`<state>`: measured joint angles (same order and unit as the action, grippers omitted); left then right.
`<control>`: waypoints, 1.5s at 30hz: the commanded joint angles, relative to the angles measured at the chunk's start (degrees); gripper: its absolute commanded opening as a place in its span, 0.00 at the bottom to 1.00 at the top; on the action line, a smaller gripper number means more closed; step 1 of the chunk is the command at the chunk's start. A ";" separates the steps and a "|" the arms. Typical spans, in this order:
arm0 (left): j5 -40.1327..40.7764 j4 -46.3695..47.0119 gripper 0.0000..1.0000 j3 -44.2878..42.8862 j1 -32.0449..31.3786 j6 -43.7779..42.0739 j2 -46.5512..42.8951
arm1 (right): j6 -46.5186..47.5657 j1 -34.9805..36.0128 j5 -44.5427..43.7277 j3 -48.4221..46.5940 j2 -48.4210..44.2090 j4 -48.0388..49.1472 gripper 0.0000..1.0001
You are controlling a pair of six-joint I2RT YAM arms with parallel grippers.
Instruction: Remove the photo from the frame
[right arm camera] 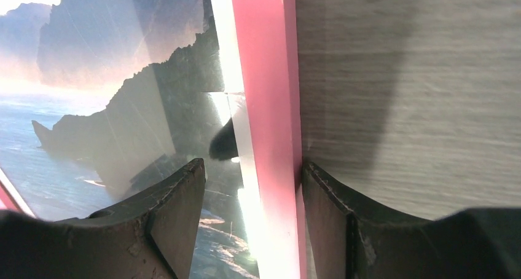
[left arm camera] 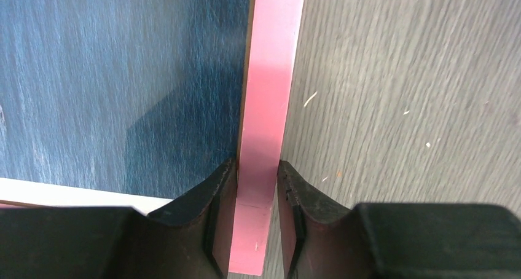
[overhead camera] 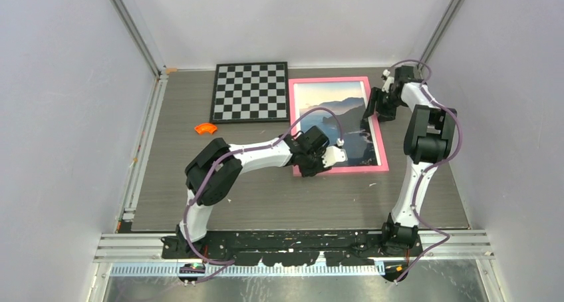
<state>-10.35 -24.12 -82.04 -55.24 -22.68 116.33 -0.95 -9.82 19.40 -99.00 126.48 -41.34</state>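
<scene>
Jaws of the left gripper (left arm camera: 257, 171) pinch the near rail of the frame (left arm camera: 270, 76), touching both sides. The right gripper (right arm camera: 252, 168) straddles the right rail, apart, with a gap inside. The photo (overhead camera: 329, 106) lies in the frame, face up. A chessboard (overhead camera: 250, 91) adjoins its left edge; bare bench (overhead camera: 266, 202) borders the near and right edges.

The top view is bright and even, with only soft, faint shadows lying on the table (overhead camera: 299, 195). In the right wrist view a white glare strip runs from 12 to 6 o'clock beside the frame (right arm camera: 264, 76), and the table at 3 o'clock is blurred. The left wrist view is sharp.
</scene>
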 commanded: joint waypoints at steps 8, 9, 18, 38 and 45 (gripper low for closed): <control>1.43 -2.06 0.31 12.25 4.75 -1.49 -7.27 | -5.86 9.79 4.86 1.70 2.60 1.92 0.62; 1.28 -2.24 0.31 13.30 5.32 -1.81 -8.20 | -6.15 11.21 5.09 1.76 2.63 1.90 0.62; 0.86 -6.30 0.29 19.75 8.04 -6.09 -16.64 | -7.90 20.05 5.52 2.57 2.02 1.23 0.62; -4.87 -14.12 0.33 22.47 10.53 -12.91 -20.88 | -5.68 22.70 5.81 21.68 -7.01 0.29 0.57; -4.85 -11.81 0.33 23.90 6.39 -12.61 -20.33 | -2.99 21.07 4.92 29.13 -10.68 -0.30 0.53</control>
<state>-11.88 -37.32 -59.61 -45.23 -35.03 96.51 -5.65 10.87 24.36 -76.09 113.49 -31.83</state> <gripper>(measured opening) 0.330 0.550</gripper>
